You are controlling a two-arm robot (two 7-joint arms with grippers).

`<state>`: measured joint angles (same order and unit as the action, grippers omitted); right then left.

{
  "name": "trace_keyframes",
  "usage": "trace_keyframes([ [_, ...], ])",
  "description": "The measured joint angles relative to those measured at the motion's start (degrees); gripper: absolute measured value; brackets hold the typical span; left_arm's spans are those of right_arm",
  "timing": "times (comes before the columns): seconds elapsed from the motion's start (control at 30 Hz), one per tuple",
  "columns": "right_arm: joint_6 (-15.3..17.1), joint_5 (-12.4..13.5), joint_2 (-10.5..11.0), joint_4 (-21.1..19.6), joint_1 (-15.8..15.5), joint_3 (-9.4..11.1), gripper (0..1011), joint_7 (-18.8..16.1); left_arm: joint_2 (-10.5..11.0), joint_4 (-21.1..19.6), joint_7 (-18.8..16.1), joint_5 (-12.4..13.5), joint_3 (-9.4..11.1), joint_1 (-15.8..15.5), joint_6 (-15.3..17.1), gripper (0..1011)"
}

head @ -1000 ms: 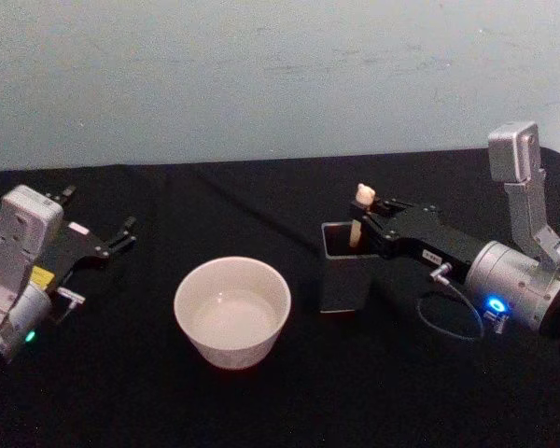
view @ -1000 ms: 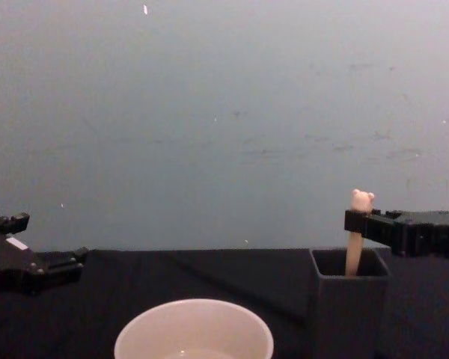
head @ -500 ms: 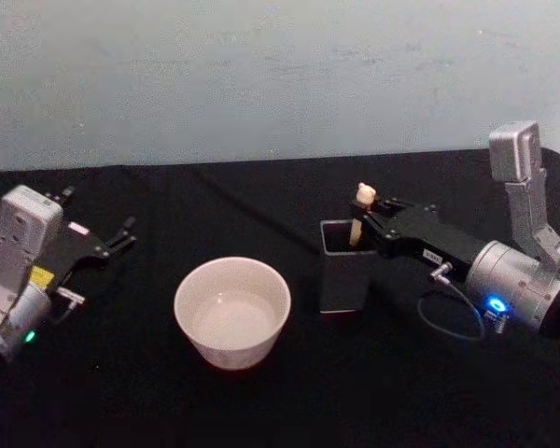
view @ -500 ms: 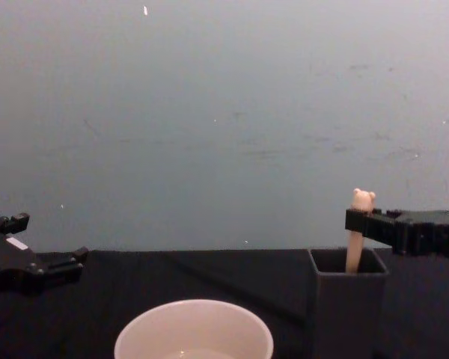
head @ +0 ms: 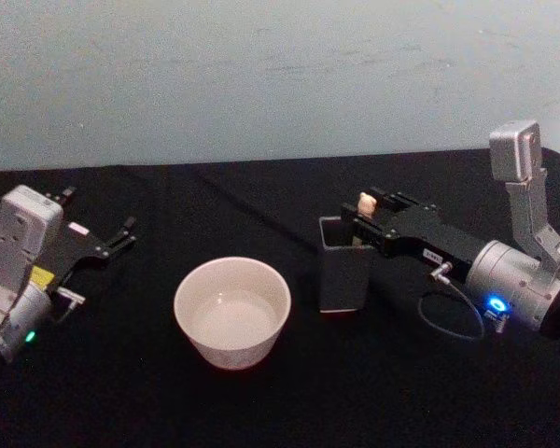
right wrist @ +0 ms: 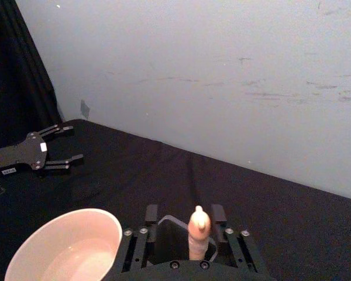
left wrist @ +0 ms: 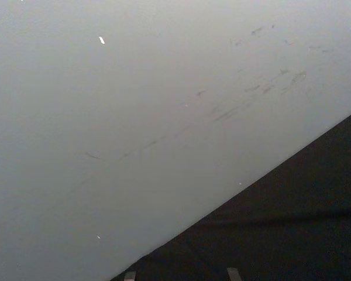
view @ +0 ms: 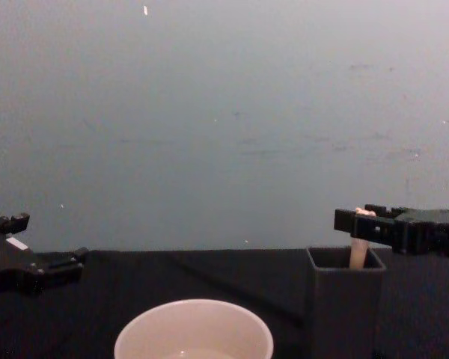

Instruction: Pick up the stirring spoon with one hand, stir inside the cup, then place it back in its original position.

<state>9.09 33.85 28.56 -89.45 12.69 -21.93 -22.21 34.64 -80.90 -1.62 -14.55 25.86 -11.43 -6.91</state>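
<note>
Above holder [head: 344, 266], spoon [head: 365, 203] between hand [head: 359, 220] fingers

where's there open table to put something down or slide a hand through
Bare cloth lies between the cup and the left pincer, along the front edge below the cup, and behind the cup toward the wall. The gap between cup and holder is narrow. It is crowded at the holder, where the right pincer sits around the spoon.
</note>
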Motion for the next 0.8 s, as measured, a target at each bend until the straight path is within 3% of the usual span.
trace_keyframes([
  [0.5,-0.3,-0.1,-0.1,0.0,-0.1,0.1,989,0.1,0.0,0.0,0.0,0.0,0.0,0.0,0.0,1001],
  [0.8,-3.6,-2.1,-1.5,-0.1,0.0,1.7,1003,2.3,0.0,0.0,0.0,0.0,0.0,0.0,0.0,1001],
])
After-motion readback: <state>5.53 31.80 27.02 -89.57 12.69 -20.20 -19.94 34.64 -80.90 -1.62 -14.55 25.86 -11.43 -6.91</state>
